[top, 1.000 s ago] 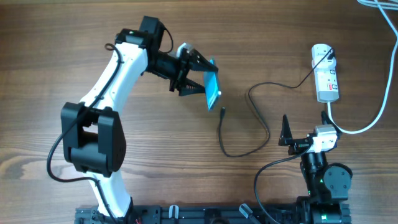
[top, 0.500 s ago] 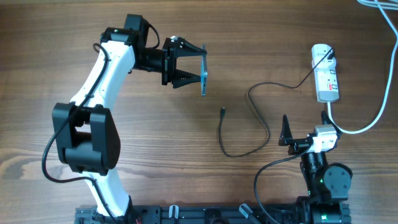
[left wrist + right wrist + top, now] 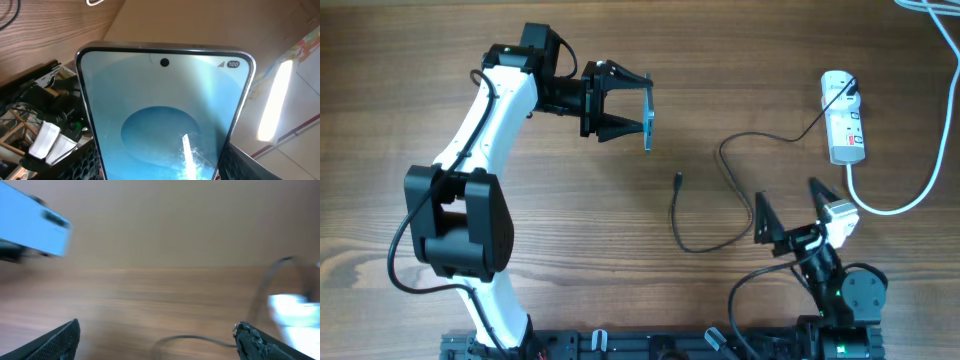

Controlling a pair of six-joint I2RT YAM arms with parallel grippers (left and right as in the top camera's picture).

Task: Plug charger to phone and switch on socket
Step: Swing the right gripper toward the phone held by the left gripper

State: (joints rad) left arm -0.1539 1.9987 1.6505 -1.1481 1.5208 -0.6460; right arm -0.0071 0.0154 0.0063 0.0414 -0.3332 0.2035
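In the overhead view my left gripper (image 3: 642, 105) is shut on the phone (image 3: 648, 140), holding it edge-on above the table, left of centre. The phone's cyan screen (image 3: 165, 115) fills the left wrist view, with a finger at each side. The charger's connector tip (image 3: 678, 180) lies free on the wood, and its thin black cable (image 3: 735, 190) loops right to a plug in the socket (image 3: 843, 130). My right gripper (image 3: 788, 203) is open and empty, right of the cable loop. The right wrist view is blurred but shows the cable (image 3: 200, 339) between the open fingers.
A thick white cord (image 3: 910, 200) runs from the socket off the right edge. Black base wires (image 3: 745, 280) curl by the right arm's base. A black rail (image 3: 620, 345) lines the front edge. The left arm (image 3: 480, 150) spans the left side.
The left arm drew the phone back to the left and turned it edge-on, then held still. The right gripper swung left and turned, its open fingers now pointing toward the cable.
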